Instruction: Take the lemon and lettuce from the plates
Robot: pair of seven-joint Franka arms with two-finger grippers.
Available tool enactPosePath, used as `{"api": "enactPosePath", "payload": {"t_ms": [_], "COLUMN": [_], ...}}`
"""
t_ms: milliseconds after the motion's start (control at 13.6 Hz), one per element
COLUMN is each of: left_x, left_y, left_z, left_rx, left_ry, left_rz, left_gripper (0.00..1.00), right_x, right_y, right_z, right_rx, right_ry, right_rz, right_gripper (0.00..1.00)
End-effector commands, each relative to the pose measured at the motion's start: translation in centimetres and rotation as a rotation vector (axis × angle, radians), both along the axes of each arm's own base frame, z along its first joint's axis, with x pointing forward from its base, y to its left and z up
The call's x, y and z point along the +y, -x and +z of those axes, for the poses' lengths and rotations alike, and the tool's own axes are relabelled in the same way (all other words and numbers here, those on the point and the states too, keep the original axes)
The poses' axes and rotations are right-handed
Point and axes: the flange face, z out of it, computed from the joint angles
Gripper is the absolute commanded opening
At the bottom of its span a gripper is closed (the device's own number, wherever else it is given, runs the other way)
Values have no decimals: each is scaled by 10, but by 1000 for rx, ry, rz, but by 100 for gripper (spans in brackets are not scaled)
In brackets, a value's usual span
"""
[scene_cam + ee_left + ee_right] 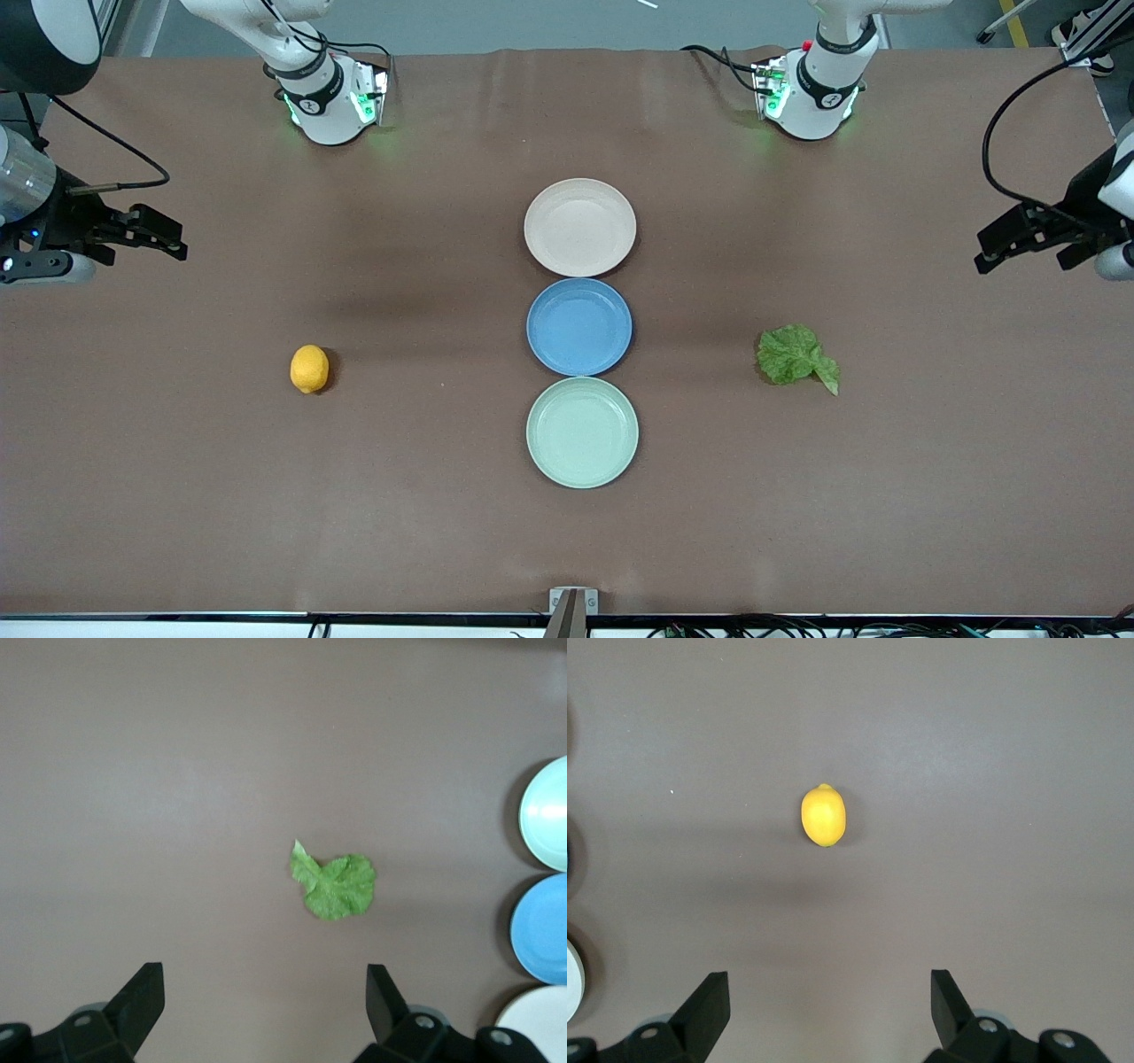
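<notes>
I saw the lemon [309, 369] lower left and lettuce [795, 355] lower right, both off the plates [580, 227]. Both grippers, left [1026, 237] and right [137, 233], were spread. Lemon looked firm, slippery; lettuce limp, best pinched mid-leaf.

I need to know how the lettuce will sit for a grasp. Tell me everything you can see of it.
The lettuce is one small, flat, crinkled bright green leaf with ragged edges and a pointed tip. It lies on the bare brown table toward the left arm's end, level with the gap between the blue plate and the mint plate, clear of both. Nothing touches it; the open left gripper hangs above.
</notes>
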Motion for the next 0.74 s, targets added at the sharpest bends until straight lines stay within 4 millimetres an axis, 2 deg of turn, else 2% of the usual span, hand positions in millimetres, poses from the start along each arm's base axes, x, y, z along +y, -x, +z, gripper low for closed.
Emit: {"api": "enactPosePath", "payload": {"t_ms": [0, 221, 368, 662], "left_x": [-1, -7, -6, -4], "left_y": [11, 11, 11, 13], "left_z": [14, 12, 13, 12], "left_rx": [8, 12, 9, 15], "left_ry": [5, 5, 8, 9], "left_rz": [-15, -28, -23, -25], "left_gripper": [100, 100, 100, 100], "right_x": [-1, -1, -1, -7], "right_y": [12, 15, 23, 23], "right_z": [1, 4, 3, -1], "right_rx": [-12, -17, -20, -28], "right_ry": [18, 13, 10, 5], "right_rz": [-12, -14, -16, -27], "right_gripper": [100, 100, 100, 100]}}
